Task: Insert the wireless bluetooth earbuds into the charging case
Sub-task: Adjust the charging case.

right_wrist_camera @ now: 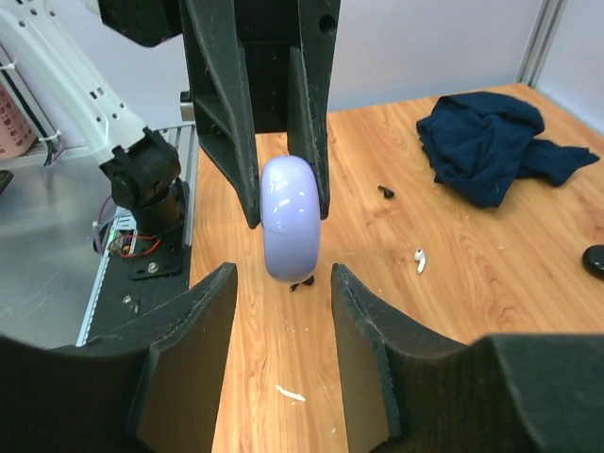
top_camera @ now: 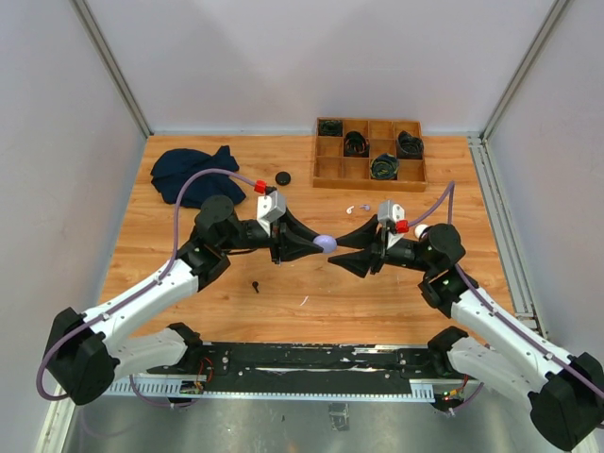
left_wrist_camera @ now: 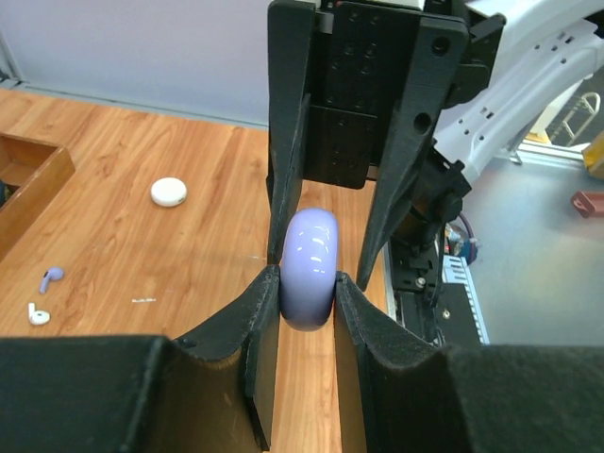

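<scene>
My left gripper (top_camera: 316,243) (left_wrist_camera: 309,281) is shut on a pale purple round charging case (top_camera: 326,243) (left_wrist_camera: 310,260), held edge-on above the table, lid closed. My right gripper (top_camera: 345,242) (right_wrist_camera: 281,274) is open and faces it; the case (right_wrist_camera: 290,226) hangs just at its fingertips, untouched. A purple earbud (left_wrist_camera: 50,277) and a white earbud (left_wrist_camera: 39,314) lie together on the wood (top_camera: 357,208). Another white earbud (right_wrist_camera: 419,260) and a black earbud (right_wrist_camera: 385,192) lie toward the cloth. A black earbud (top_camera: 255,285) lies near the front.
A dark blue cloth (top_camera: 193,175) (right_wrist_camera: 491,146) lies at the back left, with a black round case (top_camera: 282,177) beside it. A wooden compartment tray (top_camera: 326,170) with coiled black cables stands at the back right. A white round case (left_wrist_camera: 169,192) lies near the right arm.
</scene>
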Robot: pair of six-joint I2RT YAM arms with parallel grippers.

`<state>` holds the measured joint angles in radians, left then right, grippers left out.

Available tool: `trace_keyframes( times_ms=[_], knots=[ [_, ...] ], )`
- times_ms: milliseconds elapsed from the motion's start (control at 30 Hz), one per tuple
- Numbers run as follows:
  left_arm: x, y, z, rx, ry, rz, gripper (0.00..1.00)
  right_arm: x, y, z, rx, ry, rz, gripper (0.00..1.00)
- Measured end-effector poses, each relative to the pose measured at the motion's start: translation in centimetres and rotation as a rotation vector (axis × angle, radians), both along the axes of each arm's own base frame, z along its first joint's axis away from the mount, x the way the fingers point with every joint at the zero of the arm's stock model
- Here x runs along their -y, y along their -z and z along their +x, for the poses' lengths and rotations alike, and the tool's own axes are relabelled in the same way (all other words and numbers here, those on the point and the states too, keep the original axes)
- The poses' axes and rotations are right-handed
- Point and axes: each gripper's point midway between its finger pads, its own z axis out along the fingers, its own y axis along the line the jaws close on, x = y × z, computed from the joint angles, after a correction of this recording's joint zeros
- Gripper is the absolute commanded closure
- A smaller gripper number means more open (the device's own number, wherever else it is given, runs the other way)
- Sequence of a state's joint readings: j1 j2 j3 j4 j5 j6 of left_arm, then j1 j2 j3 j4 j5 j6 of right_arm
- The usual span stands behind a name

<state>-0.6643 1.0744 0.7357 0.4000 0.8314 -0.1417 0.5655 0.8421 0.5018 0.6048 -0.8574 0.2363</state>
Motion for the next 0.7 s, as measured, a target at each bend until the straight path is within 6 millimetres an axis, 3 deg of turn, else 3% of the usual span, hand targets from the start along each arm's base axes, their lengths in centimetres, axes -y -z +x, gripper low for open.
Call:
trace_keyframes(
  times_ms=[467, 700],
  knots=[
    [0.33, 0.7, -0.53, 0.003, 0.047, 0.031, 0.99, -0.66, 1.29, 0.17, -0.024, -0.041, -0.025, 0.69],
    [0.58, 0.56, -0.58, 0.016, 0.047, 0.03, 0.99, -0.81, 1.04, 0.01, -0.018, -0.059, -0.015, 0.71]
  ],
)
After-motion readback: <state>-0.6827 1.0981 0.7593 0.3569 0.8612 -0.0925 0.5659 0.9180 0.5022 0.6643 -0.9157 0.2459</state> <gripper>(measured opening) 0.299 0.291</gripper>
